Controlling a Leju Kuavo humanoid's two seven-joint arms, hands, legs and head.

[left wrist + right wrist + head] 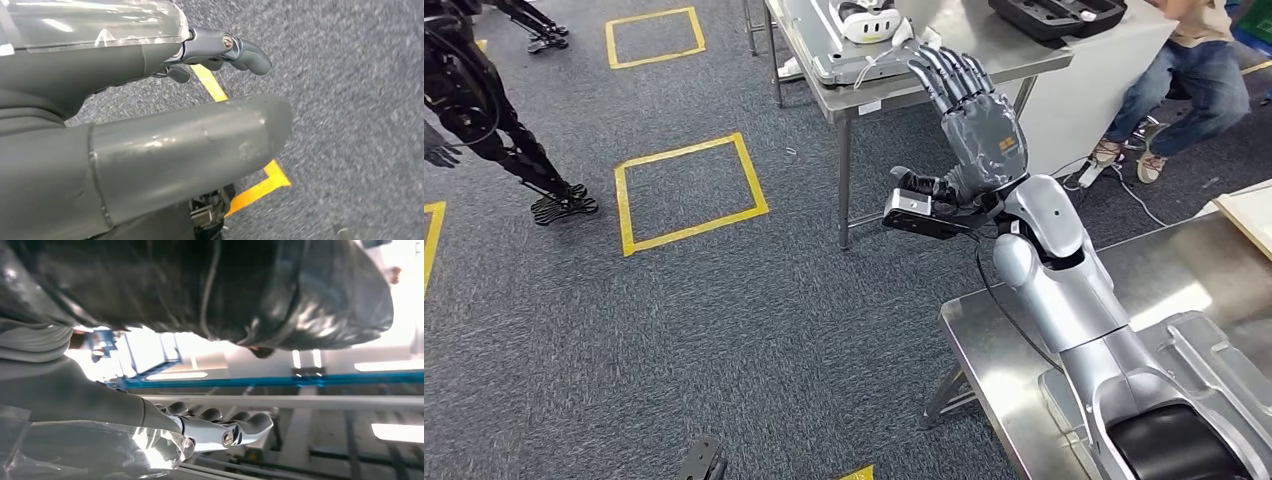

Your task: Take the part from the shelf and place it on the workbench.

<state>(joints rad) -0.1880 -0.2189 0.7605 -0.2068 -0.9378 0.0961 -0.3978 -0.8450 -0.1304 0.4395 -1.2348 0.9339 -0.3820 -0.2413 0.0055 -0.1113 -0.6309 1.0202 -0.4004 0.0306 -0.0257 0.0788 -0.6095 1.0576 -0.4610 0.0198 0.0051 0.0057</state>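
Hand (pixel 980 120) of right arm raised, fingers (pixel 944 72) spread, empty.

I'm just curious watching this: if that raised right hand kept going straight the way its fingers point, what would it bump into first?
Hard to say: the right hand has its fingers aimed up the image, around the table's near edge, beside the white headset. Depth is unclear, so it might pass over the tabletop.

Readable text: none in any view.
Floor markings: yellow tape squares (pixel 690 193) on the grey carpet, bearing no letters or numbers.
Label on bench edge: a small white tag (pixel 870 107) on the far steel bench (pixel 984 45), too small to read.
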